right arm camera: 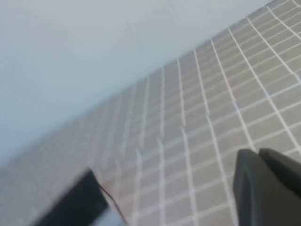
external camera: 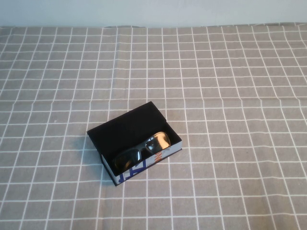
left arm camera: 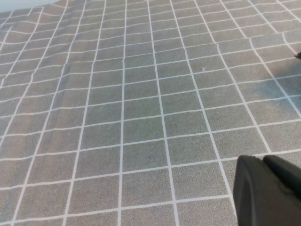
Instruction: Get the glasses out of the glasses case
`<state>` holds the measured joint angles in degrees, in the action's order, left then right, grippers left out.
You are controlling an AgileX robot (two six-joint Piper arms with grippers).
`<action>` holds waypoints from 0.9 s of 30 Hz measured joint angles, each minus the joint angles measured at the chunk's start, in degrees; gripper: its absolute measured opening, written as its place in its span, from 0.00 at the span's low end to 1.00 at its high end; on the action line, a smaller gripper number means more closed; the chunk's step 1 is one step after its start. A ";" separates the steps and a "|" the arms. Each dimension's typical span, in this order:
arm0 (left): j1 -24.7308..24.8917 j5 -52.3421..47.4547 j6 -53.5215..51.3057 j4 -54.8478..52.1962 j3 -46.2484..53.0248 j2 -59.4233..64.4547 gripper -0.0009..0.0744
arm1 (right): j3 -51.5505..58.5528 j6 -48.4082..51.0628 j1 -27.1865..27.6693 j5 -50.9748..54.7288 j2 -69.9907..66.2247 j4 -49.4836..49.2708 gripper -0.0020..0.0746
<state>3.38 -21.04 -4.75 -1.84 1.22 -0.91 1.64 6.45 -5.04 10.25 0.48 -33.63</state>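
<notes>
The glasses case (external camera: 123, 131) is an open rectangular box lying at an angle in the middle of the checked cloth in the high view. It is black inside, with white sides and blue lettering. The glasses (external camera: 144, 151) lie inside it along its near side, black-framed with dark, shiny lenses. Neither arm shows in the high view. My left gripper (left arm camera: 261, 161) shows only in the left wrist view, its fingers together and empty above bare cloth. My right gripper (right arm camera: 258, 153) shows only in the right wrist view, its fingers together and empty above the cloth.
The grey cloth with white grid lines (external camera: 230, 96) covers the whole table, with a pale wall (external camera: 153, 12) behind its far edge. A blurred black shape (right arm camera: 75, 202) sits at the edge of the right wrist view; I cannot tell what it is.
</notes>
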 joint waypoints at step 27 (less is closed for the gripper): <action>0.00 0.00 0.00 0.00 0.00 0.00 0.01 | -35.79 1.38 0.00 28.39 -46.83 4.95 0.00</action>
<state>3.38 -21.04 -4.75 -1.84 1.22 -0.91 -34.16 7.83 -5.04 38.65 -46.35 -28.68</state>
